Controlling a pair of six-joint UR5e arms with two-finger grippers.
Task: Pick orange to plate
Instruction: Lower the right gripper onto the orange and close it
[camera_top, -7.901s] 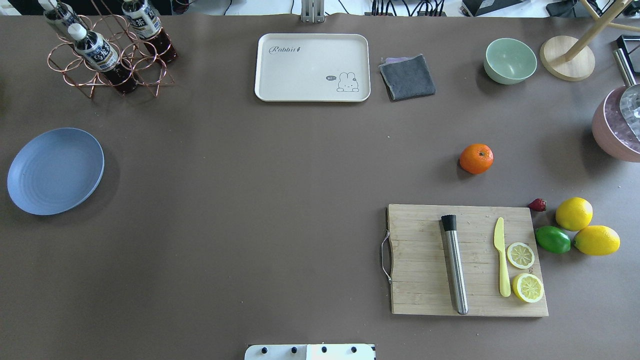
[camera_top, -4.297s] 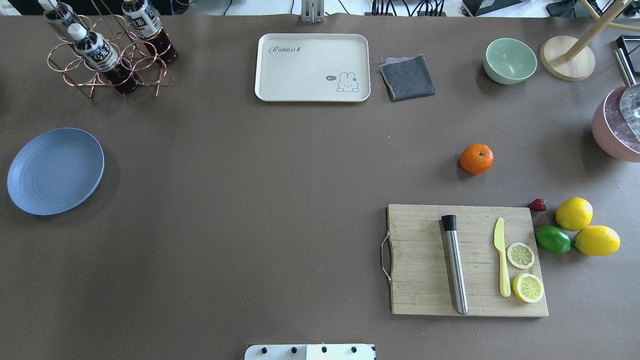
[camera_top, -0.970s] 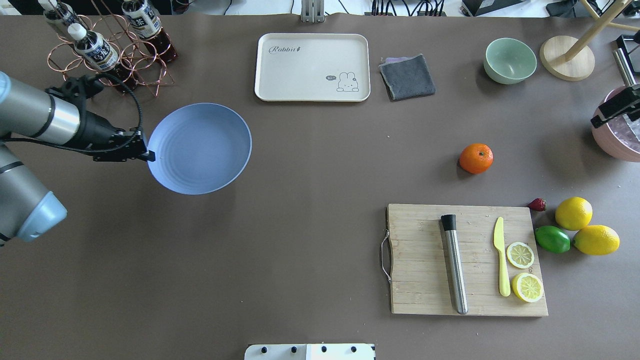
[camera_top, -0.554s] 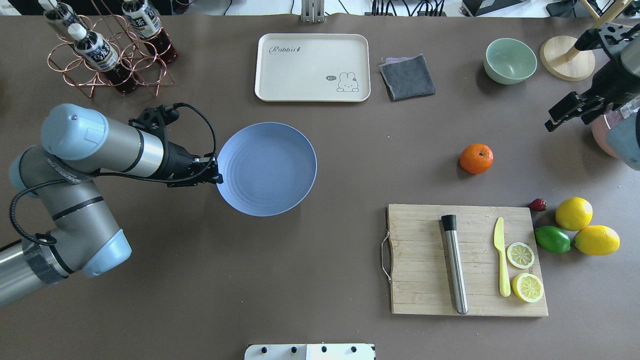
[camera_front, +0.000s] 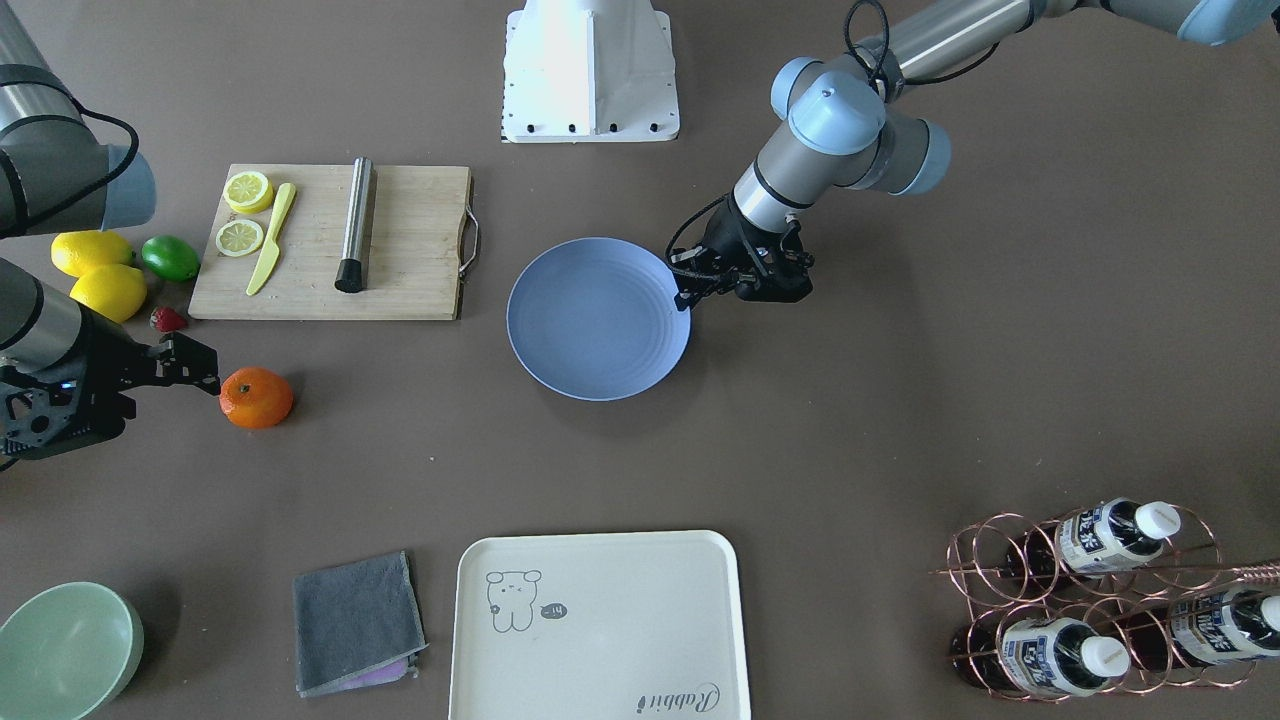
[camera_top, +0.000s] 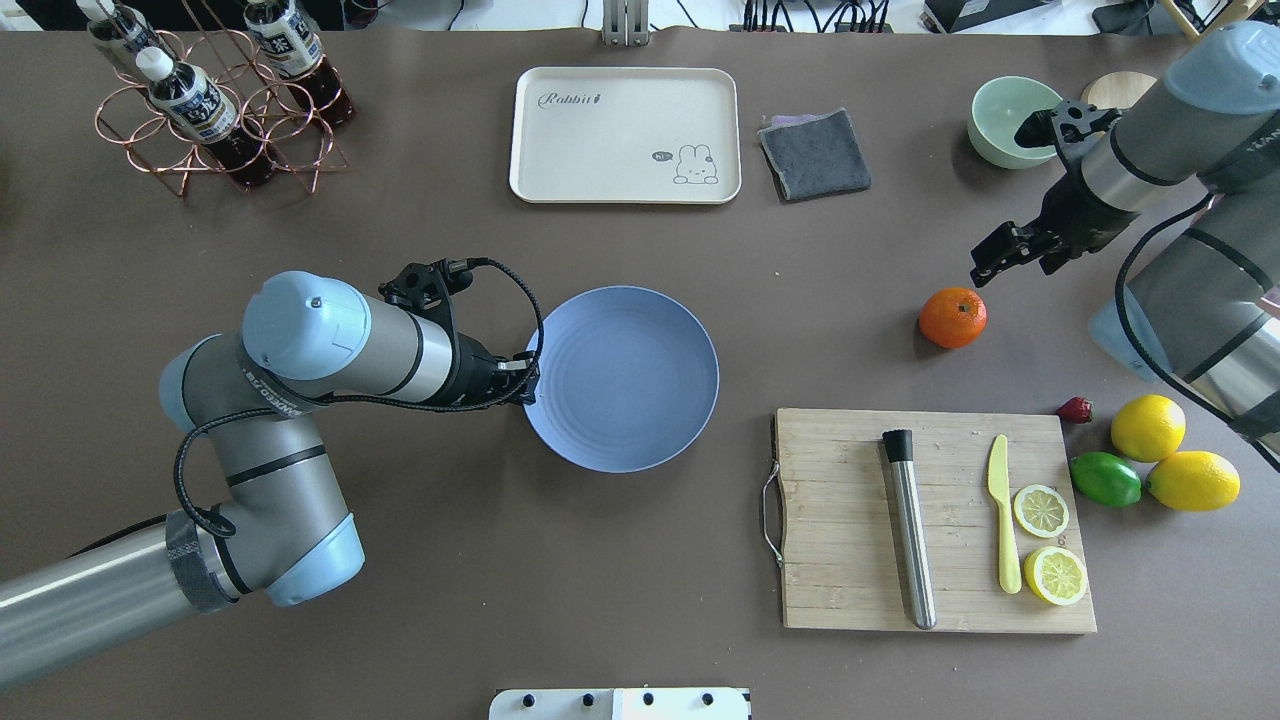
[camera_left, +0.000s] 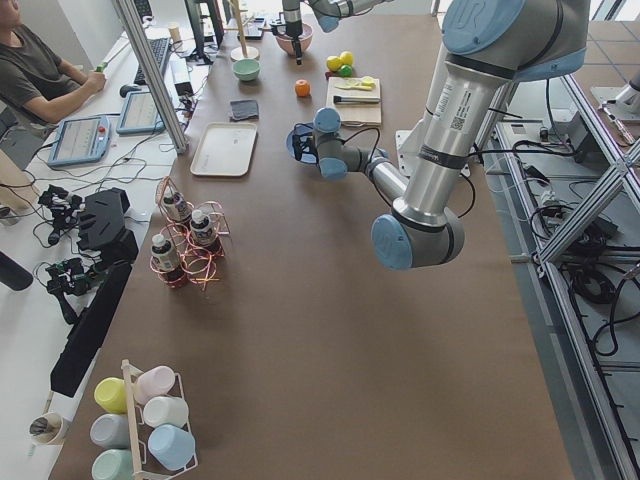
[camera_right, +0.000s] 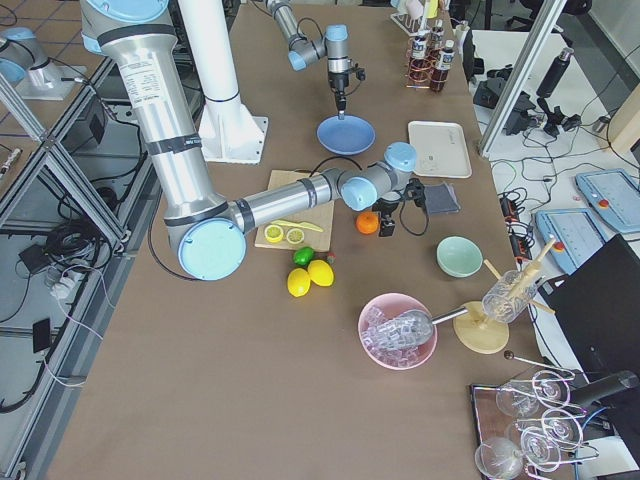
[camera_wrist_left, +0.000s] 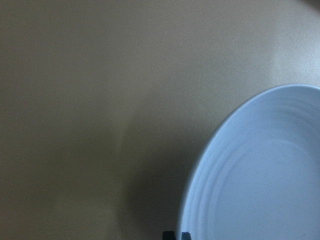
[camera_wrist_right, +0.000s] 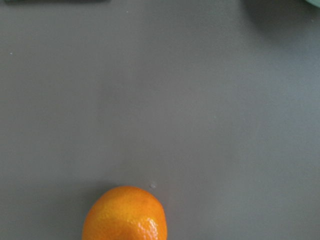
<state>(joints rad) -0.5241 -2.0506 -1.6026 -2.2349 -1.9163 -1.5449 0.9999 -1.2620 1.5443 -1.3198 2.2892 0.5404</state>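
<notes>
**Reference item.** Cutting board (camera_top: 850, 520), wooden, on the table (camera_top: 450, 600). All places below are given from it.

**1. Orange** (camera_top: 952, 317). One, whole. It lies on the table just beyond the board's far long edge, toward its right-hand end, apart from the board. Nothing touches it.

**2. Plate** (camera_top: 640, 400). One, pale blue, bare. It sits off the board's handle end, on the robot's left of it, near but not touching. It is held level by its rim. The shadow under it suggests it hangs a little clear of the table, though this cannot be told for certain. Judged reason: placed here, it lies within the other arm's reach, so the fruit has only a short way to travel.

**3. Left gripper** (camera_top: 528, 384). It is at the plate's rim on the side away from the board, jaws clamped on that rim. Judged reason: a shallow plate offers no hold but its edge.

**4. Right gripper** (camera_top: 985, 268). It is beyond the orange from the board, near it, not touching. The jaws look apart, with nothing between them. Its wrist camera has the fruit at the lower edge of view. Judged reason: poised for the approach. The grasp is not yet made, so the task is at an early stage.

**5. Lemons** (camera_top: 1148, 427), two, and **lime** (camera_top: 1105, 479). They are bunched together off the board's right-hand end. They are more oval in shape than item 1, and colour also sets them apart.

**6. Strawberry** (camera_top: 1075, 409). It is at the board's far right-hand corner.
</notes>
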